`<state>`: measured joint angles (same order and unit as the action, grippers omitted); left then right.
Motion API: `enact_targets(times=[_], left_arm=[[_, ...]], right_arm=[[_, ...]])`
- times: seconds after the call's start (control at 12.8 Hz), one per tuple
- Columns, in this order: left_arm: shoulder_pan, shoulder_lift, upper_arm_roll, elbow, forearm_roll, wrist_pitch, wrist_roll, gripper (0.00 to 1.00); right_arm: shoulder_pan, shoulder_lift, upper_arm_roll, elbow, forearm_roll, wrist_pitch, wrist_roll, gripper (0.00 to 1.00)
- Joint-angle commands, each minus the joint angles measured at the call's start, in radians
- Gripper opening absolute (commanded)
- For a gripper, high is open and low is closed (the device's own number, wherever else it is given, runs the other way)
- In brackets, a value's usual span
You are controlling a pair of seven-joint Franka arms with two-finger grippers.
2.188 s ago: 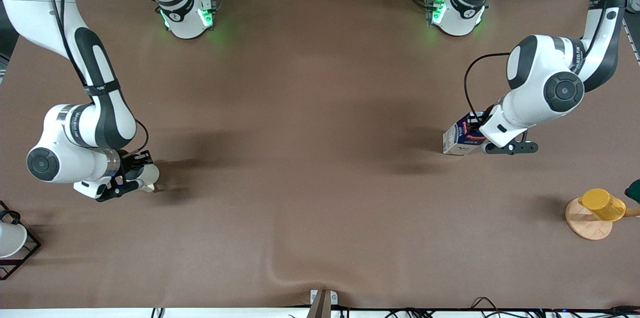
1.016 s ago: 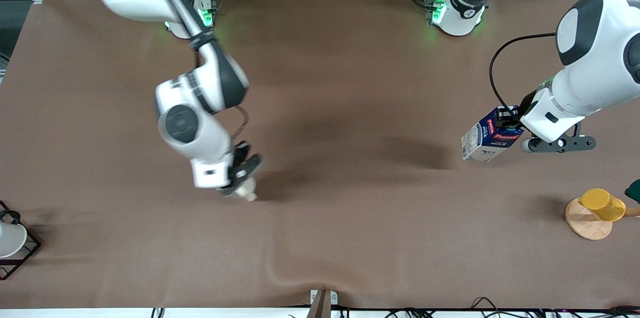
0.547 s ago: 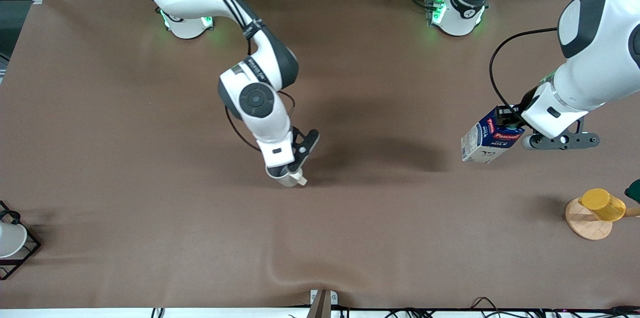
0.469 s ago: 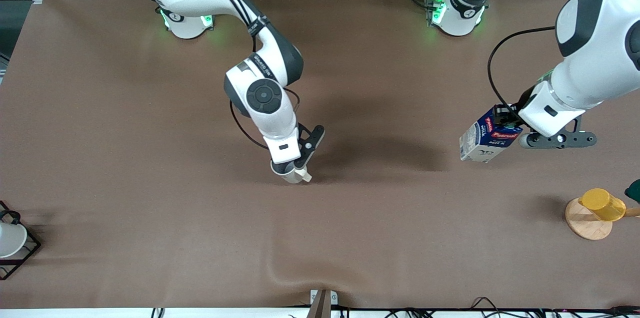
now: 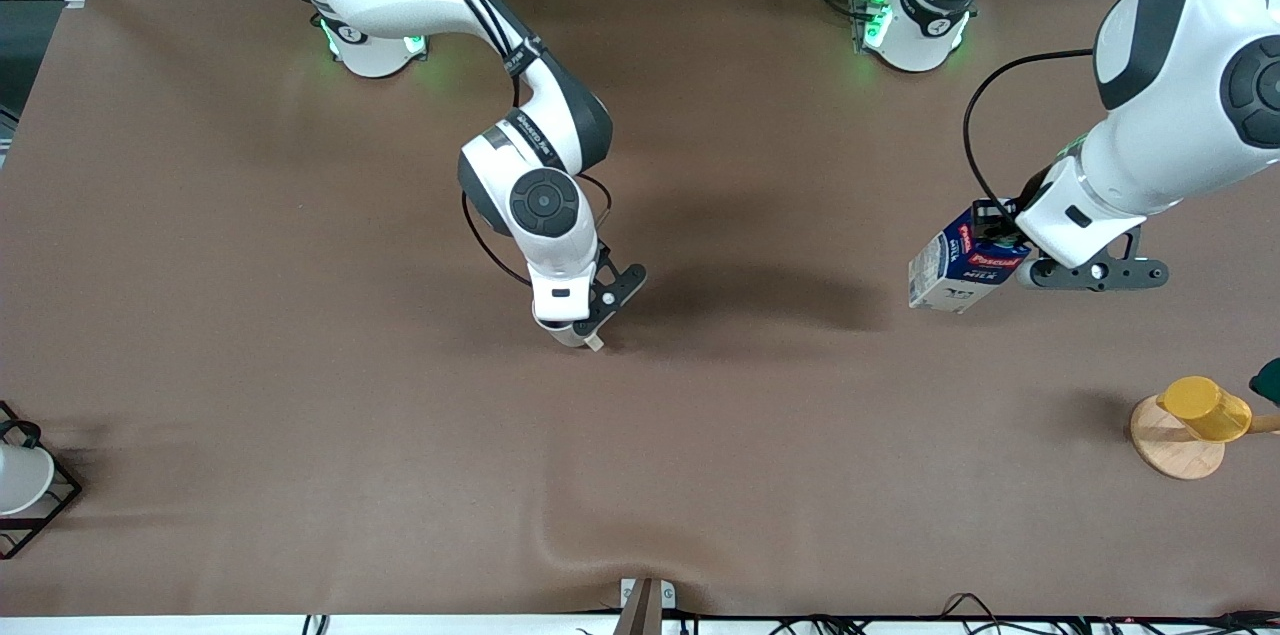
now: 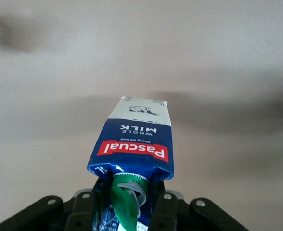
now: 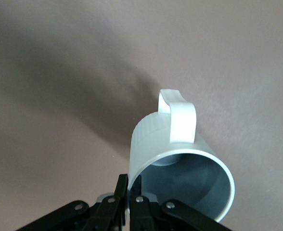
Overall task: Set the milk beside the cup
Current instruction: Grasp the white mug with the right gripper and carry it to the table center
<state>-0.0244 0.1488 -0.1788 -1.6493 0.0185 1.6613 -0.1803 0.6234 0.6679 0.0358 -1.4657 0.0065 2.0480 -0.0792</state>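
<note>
My left gripper [image 5: 1003,240] is shut on the milk [image 5: 952,261], a dark blue gable-top carton with white sides and a red label band. It holds the carton tilted in the air over the left arm's end of the table. In the left wrist view the milk [image 6: 136,144] hangs from my left gripper [image 6: 124,208], with the green cap between the fingers [image 6: 164,211]. My right gripper [image 5: 574,327] is shut on the rim of the cream-white cup [image 5: 592,342], low over the table's middle. In the right wrist view the cup [image 7: 153,139] shows its grey inside and its handle, which points away from my right gripper [image 7: 134,188].
A yellow cup [image 5: 1205,408] hangs on a wooden mug stand with a round base near the left arm's end, with a dark green object [image 5: 1268,380] beside it at the view's edge. A white cup in a black wire frame [image 5: 22,477] stands at the right arm's end. The table cover has a fold [image 5: 600,545] near the front edge.
My right arm has carried the cup from its end of the table to the middle. My left gripper has lifted the milk off the table and moved it a little.
</note>
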Motion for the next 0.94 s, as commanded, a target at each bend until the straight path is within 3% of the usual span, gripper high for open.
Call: enact_targets(times=[0.0,0.55,0.62,0.78,0.86], left_arm=[[0.0,0.003,-0.008,0.019,-0.005,-0.02,-0.004,0.24],[-0.015,-0.008,-0.041,0.037,-0.006,-0.038,-0.007,0.24],[-0.014,-0.008,-0.057,0.039,-0.006,-0.038,-0.007,0.24],[-0.018,-0.006,-0.068,0.04,-0.006,-0.038,-0.017,0.24],[-0.035,-0.002,-0.07,0.042,-0.006,-0.038,-0.021,0.24]], right_arm=[[0.038,0.013,-0.013,-0.005,-0.005,-0.003,0.093,0.0],[0.081,0.041,-0.011,0.005,0.009,0.038,0.114,0.0],[0.081,0.044,-0.011,0.005,0.01,0.047,0.114,0.12],[0.079,0.035,-0.013,0.005,0.01,0.047,0.113,1.0],[0.076,0.026,-0.013,0.008,0.01,0.043,0.116,1.0]])
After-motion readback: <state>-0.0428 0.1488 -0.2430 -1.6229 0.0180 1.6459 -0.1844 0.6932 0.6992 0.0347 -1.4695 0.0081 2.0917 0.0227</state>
